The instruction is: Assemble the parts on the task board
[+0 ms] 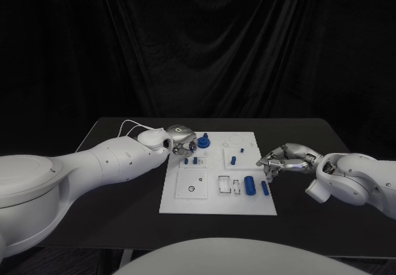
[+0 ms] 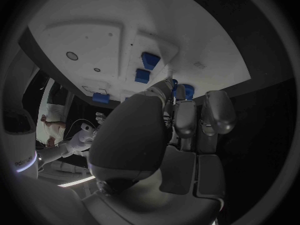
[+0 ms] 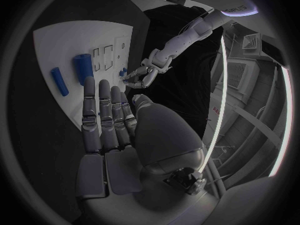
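— Nearest the camera, what lies on the task board [image 1: 216, 207]?

— Two blue cylinders at its near right: a thick cylinder [image 1: 249, 185] and, just beside it toward the board's right edge, a thin cylinder [image 1: 265, 188]. Both lie flat, long axes running from the near edge toward the far edge, roughly parallel.

— And the board itself?

— White, in the middle of the black table [image 1: 123, 223], its longer side running away from the robot.

— Other blue parts?

— A round knob part [image 1: 204, 141] stands at the far left. Two small pegs [image 1: 190, 161] stand side by side behind the left square recess, and two more small pieces [image 1: 237, 157] sit right of centre. I count at least eight blue parts, though the smallest are hard to make out.

— The hands?

— Left hand [image 1: 180, 141] is over the board's far left corner, just beside the knob part, fingers curled in; whether they pinch anything I cannot tell. Right hand [image 1: 283, 161] hovers at the board's right edge, near the thin cylinder, fingers [image 3: 100, 115] partly bent and holding nothing.
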Controlling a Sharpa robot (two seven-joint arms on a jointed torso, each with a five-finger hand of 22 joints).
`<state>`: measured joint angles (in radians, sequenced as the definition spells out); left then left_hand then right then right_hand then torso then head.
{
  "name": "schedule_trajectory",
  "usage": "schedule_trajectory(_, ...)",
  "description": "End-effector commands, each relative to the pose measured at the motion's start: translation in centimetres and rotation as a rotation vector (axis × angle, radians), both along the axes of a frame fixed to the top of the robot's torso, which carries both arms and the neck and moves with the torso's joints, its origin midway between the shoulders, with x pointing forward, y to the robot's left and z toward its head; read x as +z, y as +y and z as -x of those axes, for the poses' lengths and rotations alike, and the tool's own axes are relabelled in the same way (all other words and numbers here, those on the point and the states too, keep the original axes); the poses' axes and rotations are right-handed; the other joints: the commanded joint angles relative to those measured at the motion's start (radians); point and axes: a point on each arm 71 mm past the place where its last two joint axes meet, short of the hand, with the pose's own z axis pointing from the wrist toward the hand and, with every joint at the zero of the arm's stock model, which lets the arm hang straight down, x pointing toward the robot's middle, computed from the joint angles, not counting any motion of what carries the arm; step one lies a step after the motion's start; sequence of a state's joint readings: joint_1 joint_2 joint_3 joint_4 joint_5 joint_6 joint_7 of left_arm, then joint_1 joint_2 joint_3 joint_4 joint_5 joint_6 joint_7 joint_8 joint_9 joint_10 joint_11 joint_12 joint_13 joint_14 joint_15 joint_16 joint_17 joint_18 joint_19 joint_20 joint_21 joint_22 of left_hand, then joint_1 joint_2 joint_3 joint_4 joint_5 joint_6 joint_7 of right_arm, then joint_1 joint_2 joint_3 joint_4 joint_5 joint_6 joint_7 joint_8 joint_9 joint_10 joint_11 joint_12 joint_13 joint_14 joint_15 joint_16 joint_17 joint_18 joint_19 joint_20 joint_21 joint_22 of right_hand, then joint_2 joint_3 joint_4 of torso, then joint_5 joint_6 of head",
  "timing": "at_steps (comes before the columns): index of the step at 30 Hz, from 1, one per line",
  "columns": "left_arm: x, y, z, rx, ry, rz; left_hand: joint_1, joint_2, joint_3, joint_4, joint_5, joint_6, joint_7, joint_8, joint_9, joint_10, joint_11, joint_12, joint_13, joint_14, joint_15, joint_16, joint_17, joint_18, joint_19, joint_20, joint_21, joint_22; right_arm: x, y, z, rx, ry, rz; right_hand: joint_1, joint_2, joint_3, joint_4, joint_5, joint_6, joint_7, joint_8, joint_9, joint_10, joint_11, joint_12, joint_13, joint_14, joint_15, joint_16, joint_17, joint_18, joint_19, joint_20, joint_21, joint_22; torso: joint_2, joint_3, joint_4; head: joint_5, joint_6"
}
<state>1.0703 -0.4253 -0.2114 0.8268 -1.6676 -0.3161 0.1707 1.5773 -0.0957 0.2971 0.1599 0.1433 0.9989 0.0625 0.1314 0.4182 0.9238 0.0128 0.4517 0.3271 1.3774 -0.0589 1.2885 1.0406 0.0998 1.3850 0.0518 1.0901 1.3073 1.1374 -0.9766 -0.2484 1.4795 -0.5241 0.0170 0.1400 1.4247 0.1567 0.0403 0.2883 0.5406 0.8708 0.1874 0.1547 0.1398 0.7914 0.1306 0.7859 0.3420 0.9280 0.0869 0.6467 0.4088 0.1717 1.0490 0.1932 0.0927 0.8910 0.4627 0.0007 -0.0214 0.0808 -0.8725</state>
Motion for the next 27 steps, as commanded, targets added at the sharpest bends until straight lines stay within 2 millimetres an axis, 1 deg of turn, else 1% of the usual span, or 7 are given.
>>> schedule_trajectory(1,-0.36,-0.24,0.16,-0.007,0.030,-0.011,-0.007,0.001,0.008,0.000,-0.005,-0.001,-0.001,0.002,0.000,0.006,0.002,-0.003,0.000,-0.006,0.001,-0.005,0.000,-0.001,-0.007,-0.001,-0.005,0.123,-0.13,0.05,0.16,0.009,0.015,0.004,-0.009,-0.001,0.000,0.004,-0.006,0.008,0.002,0.002,-0.001,-0.001,0.002,-0.004,-0.001,-0.003,0.002,-0.003,-0.001,0.007,-0.003,0.000,-0.005,-0.002,0.000,0.0001,0.0004,-0.003,0.000)
schedule_trajectory(10,-0.77,-0.50,0.32,-0.009,0.039,-0.013,-0.007,0.002,0.008,0.000,-0.005,-0.004,-0.001,0.001,0.000,0.008,0.002,-0.004,0.000,-0.007,0.001,-0.006,-0.001,-0.002,-0.006,-0.001,-0.003,0.124,-0.13,0.03,0.22,0.008,0.017,0.006,-0.010,0.000,0.001,0.003,-0.007,0.007,0.002,0.001,-0.001,-0.002,0.002,-0.004,-0.001,-0.004,0.002,-0.003,-0.002,0.007,-0.004,0.000,-0.006,-0.002,0.000,0.0001,0.0004,-0.006,0.000)
schedule_trajectory(23,-0.82,-1.09,0.25,-0.012,0.025,-0.005,-0.009,0.002,0.008,0.001,-0.006,-0.007,-0.001,-0.001,-0.001,0.009,0.003,-0.005,-0.001,-0.006,0.002,-0.006,0.000,-0.002,-0.006,-0.001,-0.003,0.124,-0.15,0.09,0.27,0.011,0.022,0.007,-0.011,0.001,0.001,0.003,-0.007,0.007,0.002,0.001,-0.001,-0.002,0.002,-0.004,-0.001,-0.004,0.002,-0.003,-0.002,0.007,-0.004,0.000,-0.006,-0.002,0.000,0.0001,0.0004,-0.010,0.000)
schedule_trajectory(27,-0.85,-1.22,0.18,-0.011,0.024,-0.006,-0.009,0.003,0.009,0.000,-0.006,-0.008,-0.001,-0.001,-0.001,0.010,0.003,-0.005,-0.001,-0.007,0.002,-0.006,-0.001,-0.002,-0.007,-0.001,-0.004,0.124,-0.15,0.09,0.29,0.011,0.024,0.008,-0.012,0.003,0.002,0.003,-0.007,0.007,0.002,0.001,-0.001,-0.002,0.002,-0.004,-0.001,-0.004,0.002,-0.003,-0.002,0.007,-0.004,0.001,-0.006,-0.002,0.001,0.0001,0.0001,-0.009,0.000)
